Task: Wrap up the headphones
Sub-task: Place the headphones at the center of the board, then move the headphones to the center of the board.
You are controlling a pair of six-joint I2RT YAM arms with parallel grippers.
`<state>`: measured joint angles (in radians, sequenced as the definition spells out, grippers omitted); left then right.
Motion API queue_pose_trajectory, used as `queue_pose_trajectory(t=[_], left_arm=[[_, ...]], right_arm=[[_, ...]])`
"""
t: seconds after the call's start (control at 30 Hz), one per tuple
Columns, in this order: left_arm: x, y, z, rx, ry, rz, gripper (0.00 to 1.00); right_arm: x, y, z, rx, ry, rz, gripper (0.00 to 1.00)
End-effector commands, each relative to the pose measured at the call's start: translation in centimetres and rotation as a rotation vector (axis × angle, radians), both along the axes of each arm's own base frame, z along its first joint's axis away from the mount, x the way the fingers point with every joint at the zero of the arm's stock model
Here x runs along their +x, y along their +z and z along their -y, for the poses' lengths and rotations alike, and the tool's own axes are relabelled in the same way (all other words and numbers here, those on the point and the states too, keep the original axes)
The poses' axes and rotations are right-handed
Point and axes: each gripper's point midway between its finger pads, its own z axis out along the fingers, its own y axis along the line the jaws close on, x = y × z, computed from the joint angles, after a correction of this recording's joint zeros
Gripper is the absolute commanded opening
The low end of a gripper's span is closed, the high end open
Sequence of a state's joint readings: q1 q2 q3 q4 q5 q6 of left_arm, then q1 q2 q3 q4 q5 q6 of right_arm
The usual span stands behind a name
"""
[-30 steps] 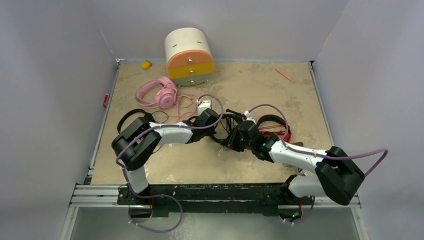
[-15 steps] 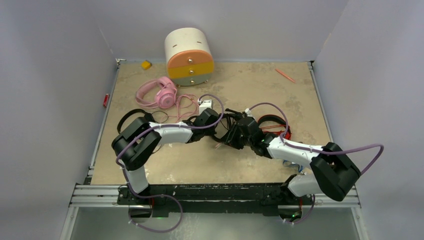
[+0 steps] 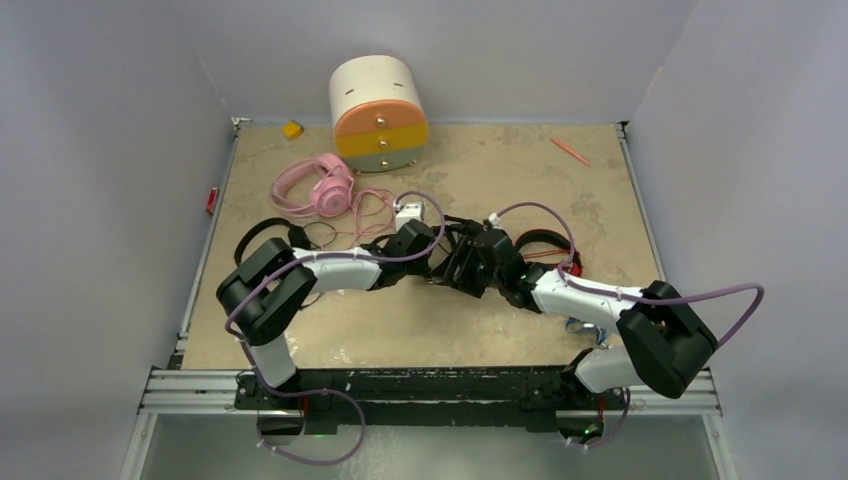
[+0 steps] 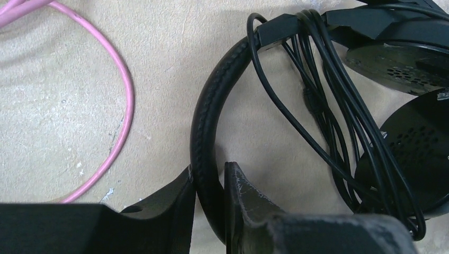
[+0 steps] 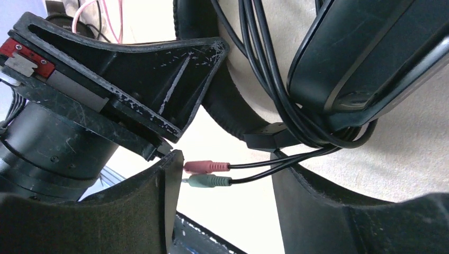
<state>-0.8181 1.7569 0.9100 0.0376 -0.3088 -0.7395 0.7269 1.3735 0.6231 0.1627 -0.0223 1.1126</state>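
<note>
The left gripper (image 4: 208, 170) is opening around the padded band of the black headphones (image 4: 203, 116), which lie mid-table (image 3: 560, 190) between both arms, their cable (image 4: 323, 79) bunched across the band's end. The right gripper (image 5: 227, 174) gapes wide, holding nothing, with the pink plug (image 5: 206, 167) and green plug (image 5: 209, 181) just beside one finger.

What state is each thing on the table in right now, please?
black headphones, cable looped around them, headband between the left tool's fingers.
left tool, opening around that headband.
right tool, open, jack plugs loose inside its gap.
pink headphones, lying flat, cable unwrapped.
drawer box, drawers shut.
</note>
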Motion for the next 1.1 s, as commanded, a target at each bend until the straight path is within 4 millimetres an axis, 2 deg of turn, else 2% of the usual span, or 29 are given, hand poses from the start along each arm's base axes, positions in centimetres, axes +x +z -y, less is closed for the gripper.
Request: queue_pose_trajectory(t=[0.0,0.13,0.33,0.53,0.67,0.77,0.97,1.07], left_arm=[[-1.1,2.1,2.0,-0.08,-0.068,0.017,0.22],[-1.1,2.9,1.8,-0.083,-0.066,0.032,0.25],[-0.7,4.9,1.3,-0.083,-0.055,0.078,0.31],[-0.8,6.7,0.9,-0.096,-0.046,0.104,0.33],[-0.9,7.4,0.7,-0.108,-0.043,0.112,0.33],[-1.5,7.1,0.0,-0.088,-0.034,0.09,0.33],[-2.1,8.7,-2.2,-0.11,0.051,0.118,0.33],[-2.6,8.9,-2.7,-0.124,0.055,0.119,0.33]], right_arm=[[2.3,3.7,-1.7,0.092,-0.023,0.084,0.63],[2.3,4.5,-1.6,0.11,-0.036,0.083,0.61],[1.7,4.5,-0.9,0.082,-0.098,-0.021,0.58],[2.5,5.3,-0.4,0.043,-0.154,-0.028,0.56],[3.0,4.9,-0.5,0.021,-0.148,-0.023,0.53],[3.3,4.2,-0.8,0.0,-0.136,-0.027,0.51],[4.3,3.0,-1.0,-0.061,-0.131,-0.024,0.45],[5.0,2.5,-0.9,-0.102,-0.136,-0.016,0.44]])
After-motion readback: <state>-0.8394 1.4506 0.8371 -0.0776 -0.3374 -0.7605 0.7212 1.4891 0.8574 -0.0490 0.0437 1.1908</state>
